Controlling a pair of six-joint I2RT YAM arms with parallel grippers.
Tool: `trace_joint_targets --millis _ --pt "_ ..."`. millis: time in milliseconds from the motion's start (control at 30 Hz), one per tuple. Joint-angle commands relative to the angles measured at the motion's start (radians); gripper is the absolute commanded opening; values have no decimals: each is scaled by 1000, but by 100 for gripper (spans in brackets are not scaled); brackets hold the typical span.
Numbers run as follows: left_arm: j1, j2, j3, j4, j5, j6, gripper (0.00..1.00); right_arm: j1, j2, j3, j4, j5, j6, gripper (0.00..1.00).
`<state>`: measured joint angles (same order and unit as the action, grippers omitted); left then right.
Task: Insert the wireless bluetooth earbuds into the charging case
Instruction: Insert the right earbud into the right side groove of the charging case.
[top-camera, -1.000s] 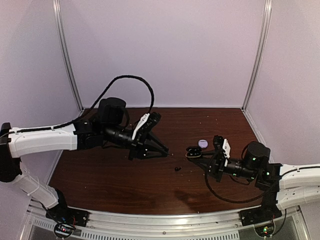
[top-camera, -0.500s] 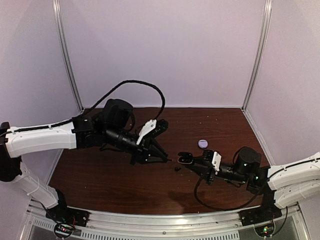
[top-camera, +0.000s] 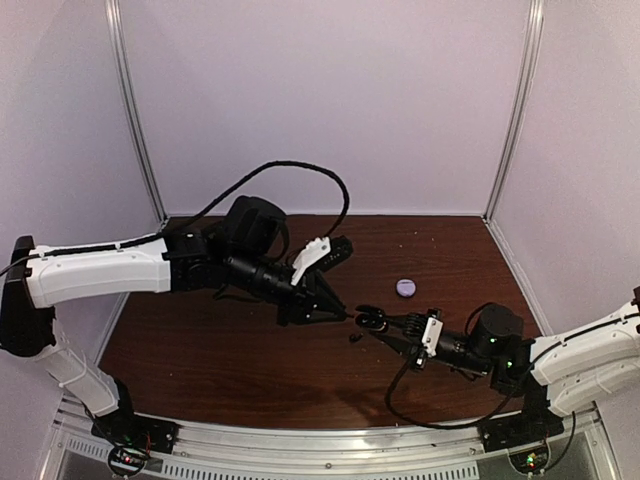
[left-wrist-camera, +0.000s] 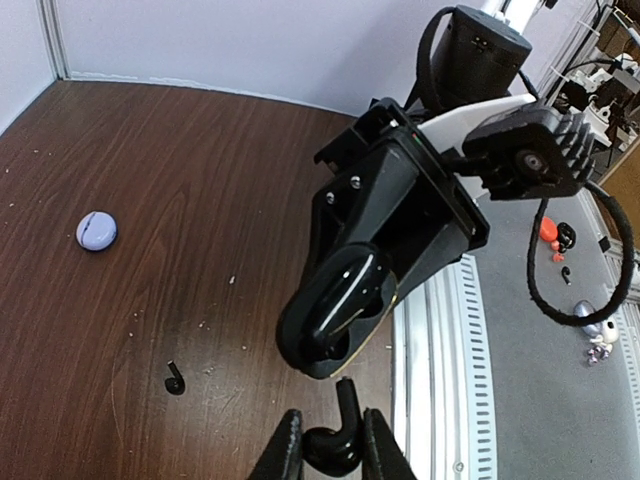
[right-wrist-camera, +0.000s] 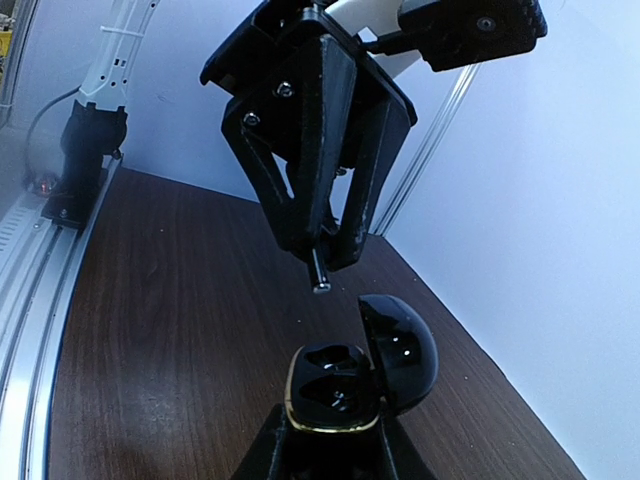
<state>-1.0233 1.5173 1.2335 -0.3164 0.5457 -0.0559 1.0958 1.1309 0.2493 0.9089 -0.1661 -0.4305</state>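
My right gripper (right-wrist-camera: 334, 452) is shut on the base of a glossy black charging case (right-wrist-camera: 340, 392), held above the table with its lid open and both sockets showing. My left gripper (left-wrist-camera: 332, 442) is shut on a black earbud (left-wrist-camera: 340, 440), stem pointing at the case (left-wrist-camera: 340, 312). From the right wrist the earbud's stem tip (right-wrist-camera: 320, 274) hangs just above and left of the case mouth, apart from it. In the top view the left gripper (top-camera: 343, 315) and the case (top-camera: 372, 318) nearly meet at mid-table. A second black earbud (top-camera: 355, 338) lies on the wood below them.
A closed lavender case (top-camera: 405, 287) sits on the brown table (top-camera: 230, 350) behind the right gripper (top-camera: 388, 323). An aluminium rail (top-camera: 320, 440) runs along the near edge. Pale walls and corner posts (top-camera: 505, 110) close in the back and sides.
The right gripper has carried the black case left from near the lavender case. The left gripper with its earbud has moved right, so the two now almost touch.
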Motion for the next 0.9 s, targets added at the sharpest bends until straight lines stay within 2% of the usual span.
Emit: trace_joint_targets --millis 0,867 --pt "-22 22 46 9 -28 -27 7 16 3 -8 52 46 -27 0" --pt "-104 100 165 -69 -161 10 6 65 42 34 1 143 -10 0"
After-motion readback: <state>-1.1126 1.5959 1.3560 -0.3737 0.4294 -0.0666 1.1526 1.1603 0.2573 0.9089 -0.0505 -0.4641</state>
